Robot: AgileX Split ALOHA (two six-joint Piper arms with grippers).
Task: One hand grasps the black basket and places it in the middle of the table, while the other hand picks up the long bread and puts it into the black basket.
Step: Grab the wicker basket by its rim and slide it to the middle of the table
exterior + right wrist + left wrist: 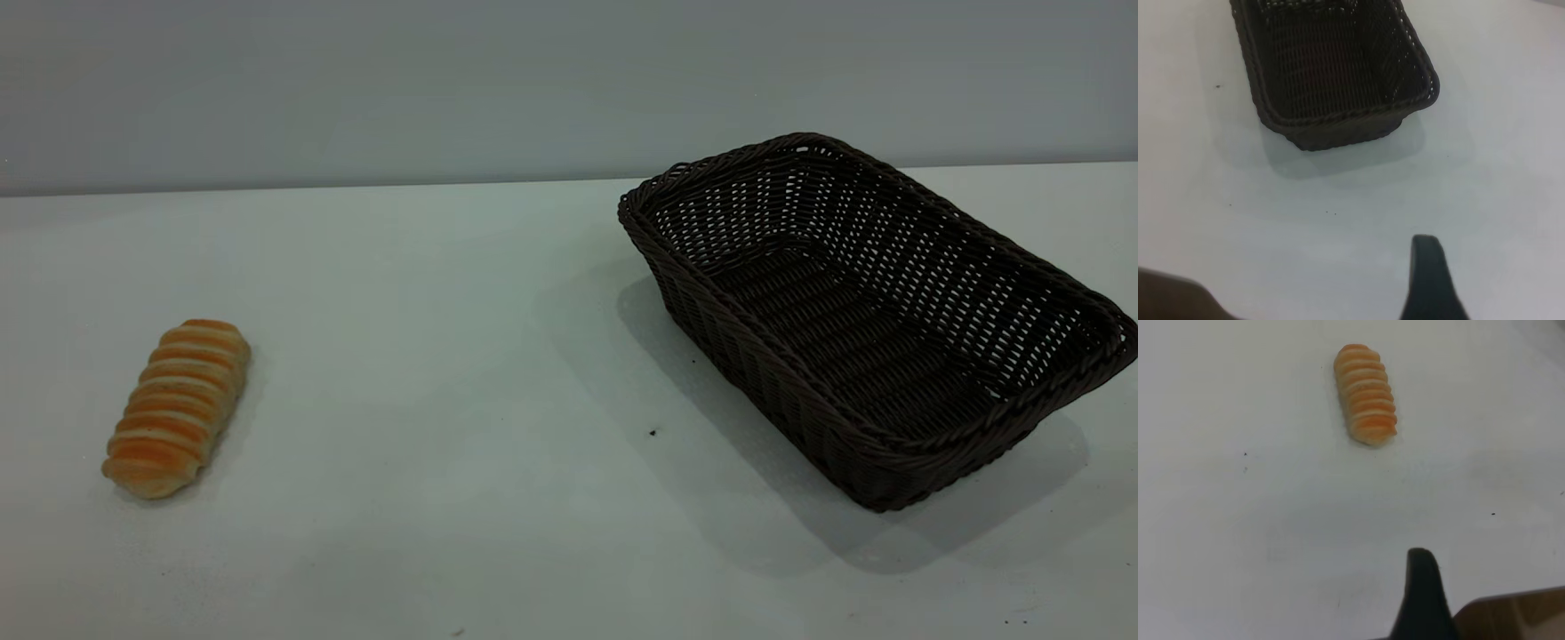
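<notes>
— Nearest the lens? Long bread (176,408), lower left of the white table (444,356), untouched.
— Black basket (876,311)? Right side, well apart from it.
— Left gripper (1423,600) and right gripper (1429,280)? One finger each visible; spread impossible to tell.

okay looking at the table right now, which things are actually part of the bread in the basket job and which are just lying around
Part of the job:
- dark brown-black woven wicker basket, at the table's right side
- golden-orange ridged long bread roll, at the left, apart from the basket
- white matte table

Just lying about:
- a few tiny dark specks on the tabletop
</notes>
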